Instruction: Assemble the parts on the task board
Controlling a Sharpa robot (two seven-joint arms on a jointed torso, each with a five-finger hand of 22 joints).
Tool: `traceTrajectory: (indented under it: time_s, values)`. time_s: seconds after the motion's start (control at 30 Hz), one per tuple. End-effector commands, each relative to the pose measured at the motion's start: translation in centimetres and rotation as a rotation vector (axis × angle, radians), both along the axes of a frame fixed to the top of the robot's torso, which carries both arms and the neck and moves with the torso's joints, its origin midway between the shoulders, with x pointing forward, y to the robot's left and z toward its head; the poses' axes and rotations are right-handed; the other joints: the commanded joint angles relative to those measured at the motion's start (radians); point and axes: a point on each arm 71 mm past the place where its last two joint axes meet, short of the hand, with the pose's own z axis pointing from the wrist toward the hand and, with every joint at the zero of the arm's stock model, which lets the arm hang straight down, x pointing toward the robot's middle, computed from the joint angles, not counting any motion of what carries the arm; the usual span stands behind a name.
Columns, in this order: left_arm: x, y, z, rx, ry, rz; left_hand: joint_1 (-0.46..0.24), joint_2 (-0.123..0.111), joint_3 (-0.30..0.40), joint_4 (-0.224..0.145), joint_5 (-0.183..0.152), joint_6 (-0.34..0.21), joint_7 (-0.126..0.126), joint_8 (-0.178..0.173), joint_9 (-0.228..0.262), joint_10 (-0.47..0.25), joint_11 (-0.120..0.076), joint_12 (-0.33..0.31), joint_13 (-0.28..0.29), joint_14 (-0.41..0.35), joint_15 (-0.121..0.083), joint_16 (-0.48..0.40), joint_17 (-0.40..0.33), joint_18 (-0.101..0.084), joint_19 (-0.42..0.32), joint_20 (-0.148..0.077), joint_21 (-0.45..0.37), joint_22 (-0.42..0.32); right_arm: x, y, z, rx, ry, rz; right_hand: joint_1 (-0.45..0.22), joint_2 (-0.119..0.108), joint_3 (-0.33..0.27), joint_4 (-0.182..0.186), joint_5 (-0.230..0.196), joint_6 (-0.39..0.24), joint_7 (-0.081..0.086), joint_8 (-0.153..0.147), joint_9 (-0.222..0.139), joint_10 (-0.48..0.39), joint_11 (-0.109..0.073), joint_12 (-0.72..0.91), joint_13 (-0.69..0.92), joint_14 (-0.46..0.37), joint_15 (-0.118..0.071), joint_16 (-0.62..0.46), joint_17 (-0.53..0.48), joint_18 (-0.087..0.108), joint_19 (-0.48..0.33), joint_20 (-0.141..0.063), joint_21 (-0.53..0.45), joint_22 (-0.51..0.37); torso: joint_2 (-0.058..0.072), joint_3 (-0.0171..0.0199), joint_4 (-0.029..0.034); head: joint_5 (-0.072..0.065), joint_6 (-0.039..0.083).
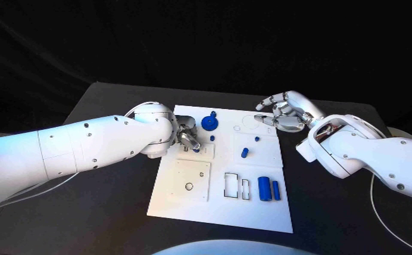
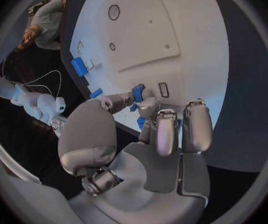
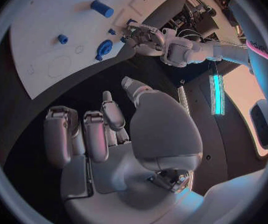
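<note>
Table point(image 1: 103, 219): black, flat, its bare top running from nine round through six to three o'clock.
Backdrop point(image 1: 206, 22): black cloth, creased, hanging behind the table at twelve o'clock.

task board: flat white rectangular plate point(image 1: 184, 204) lying in the middle of the black table, with raised square panels and cut-out slots.
gear-shaped part: round blue toothed piece point(image 1: 210, 125) standing on the board's far section, a tiny blue peg point(image 1: 213, 113) just beyond it.
small part: short blue piece point(image 1: 244, 152) upright near the board's centre.
block parts: two blue oblong pieces point(image 1: 270, 189) side by side near the board's right edge, just beside the rectangular slots.
held part: small blue piece point(image 2: 137, 92) pinched at the fingertips of the left hand point(image 1: 188, 136) over the board.
</note>
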Motion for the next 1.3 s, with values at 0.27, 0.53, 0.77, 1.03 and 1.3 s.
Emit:
traceTrajectory:
  time_s: [0.27,0.53,0.77,1.03,1.3]
  values:
    - [-0.2,-0.2,-0.2,0.001,0.023,-0.011,-0.023,0.005,-0.063,0.032,-0.01,0.032,-0.019,0.005,-0.004,0.003,-0.007,0.008,-0.002,0.088,-0.008,0.006,0.212,-0.014,0.008,0.0,0.003,0.002,-0.1,0.1,0.0,-0.005,-0.006,0.013,-0.008,0.004,-0.002,0.006,0.007,-0.004,0.0,0.004,0.001,-0.007,0.002,-0.006,-0.001,0.067,0.0,-0.007,0.106,0.011,0.009,0.001,-0.006,0.161,0.0,0.0001,-0.0001,-0.002,-0.003]
    - [-0.1,-0.2,-0.2,-0.001,0.021,-0.009,-0.022,0.011,-0.118,0.065,-0.016,0.035,-0.02,0.002,-0.007,0.004,-0.008,0.012,-0.002,0.088,-0.009,0.005,0.212,-0.015,0.009,0.0,0.002,0.004,-0.1,0.1,0.0,-0.005,-0.006,0.013,-0.01,0.004,-0.004,0.01,0.006,-0.005,0.0,0.004,0.001,-0.008,0.002,-0.007,-0.003,0.067,0.0,-0.008,0.104,0.012,0.008,0.001,-0.009,0.16,0.0,0.0002,-0.0004,-0.003,0.0]
    - [0.0,0.0,-0.3,0.001,0.02,-0.003,-0.017,0.016,-0.147,0.087,-0.024,0.036,-0.02,0.0,-0.009,0.003,-0.008,0.013,-0.004,0.088,-0.009,0.005,0.212,-0.015,0.01,-0.001,0.002,0.004,-0.1,0.1,0.0,-0.005,-0.006,0.012,-0.013,0.004,-0.006,0.013,0.006,-0.006,-0.001,0.005,0.001,-0.009,0.002,-0.008,-0.003,0.066,0.0,-0.008,0.103,0.012,0.008,0.001,-0.009,0.16,0.0,0.0002,-0.0005,-0.003,0.001]
    - [0.1,0.2,-0.1,-0.012,0.012,0.011,-0.002,0.016,-0.195,0.122,-0.055,0.036,-0.02,-0.004,-0.012,0.0,-0.007,0.013,-0.012,0.088,-0.009,0.005,0.212,-0.014,0.009,-0.001,0.0,0.004,-0.1,0.0,0.0,-0.006,-0.005,0.011,-0.015,0.003,-0.009,0.016,0.005,-0.007,-0.001,0.005,0.002,-0.01,0.002,-0.009,-0.005,0.066,0.0,-0.009,0.1,0.012,0.007,0.001,-0.011,0.159,0.0,-0.0006,0.0,-0.005,0.002]
    - [0.2,0.8,0.5,-0.058,0.026,0.051,0.001,0.067,-0.477,0.129,-0.046,0.0,-0.003,-0.025,-0.021,-0.042,0.008,0.002,-0.057,0.087,0.003,0.004,0.21,-0.011,-0.002,0.012,-0.011,-0.012,0.0,0.0,-0.1,-0.007,-0.005,0.009,-0.016,0.003,-0.009,0.017,0.005,-0.007,-0.001,0.006,0.002,-0.01,0.002,-0.009,-0.005,0.066,0.0,-0.009,0.1,0.012,0.006,0.001,-0.012,0.158,-0.001,-0.0003,-0.0002,-0.007,0.004]
